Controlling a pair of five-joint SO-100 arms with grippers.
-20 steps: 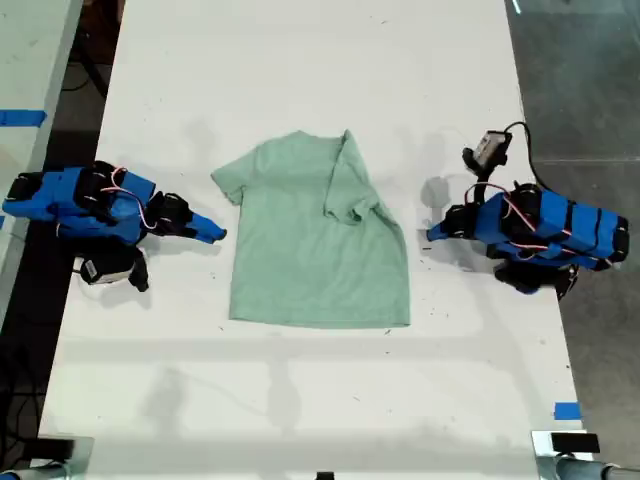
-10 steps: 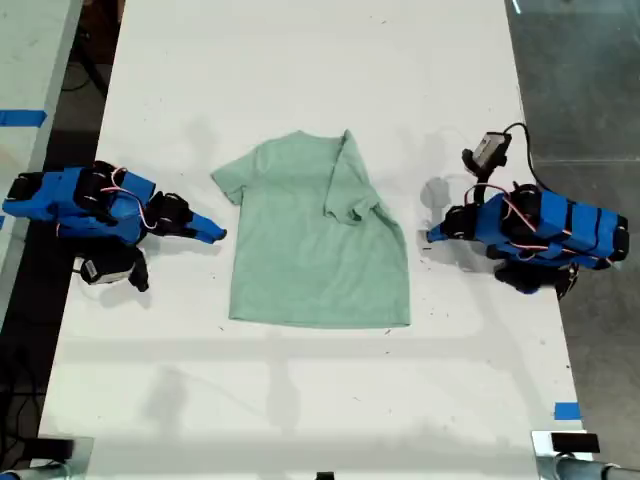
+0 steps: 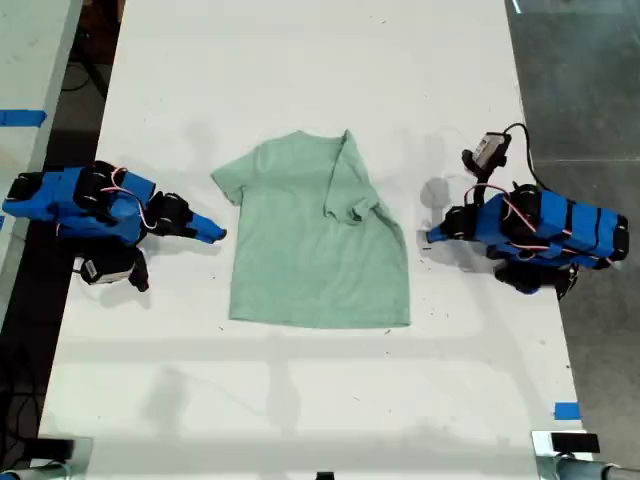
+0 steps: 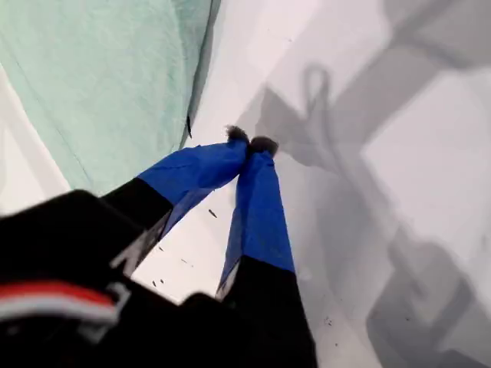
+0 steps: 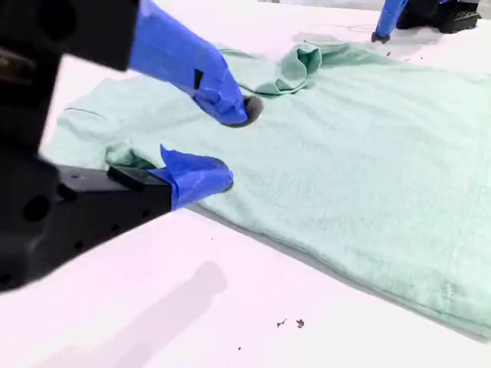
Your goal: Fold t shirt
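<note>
The t shirt [image 3: 315,250] lies flat near the middle of the white table [image 3: 300,60], with the neck toward 12 o'clock of the exterior view and the hem toward 6 o'clock. Its sleeve at the 3 o'clock side [image 3: 350,190] is folded over onto the body, so that edge runs slanted. The sleeve at the 10 o'clock side [image 3: 228,180] lies spread out. The hem edge is straight.

The second gripper [image 3: 215,235] rests on the table at 9 o'clock of the t shirt in the exterior view, just beside its edge. In the second wrist view its jaws stand apart, with nothing between them, and they point across the t shirt [image 5: 368,169].

The first gripper [image 3: 432,236] is at 3 o'clock of the t shirt in the exterior view, near the cloth but not touching it. In the first wrist view its tips [image 4: 249,144] are pressed together on nothing, low over the table, and the t shirt edge [image 4: 100,84] is close beside.

Wide bare table lies toward 12 o'clock and toward 6 o'clock of the t shirt. A small piece of blue tape [image 3: 566,410] sits near the table edge at about 5 o'clock of the exterior view.
</note>
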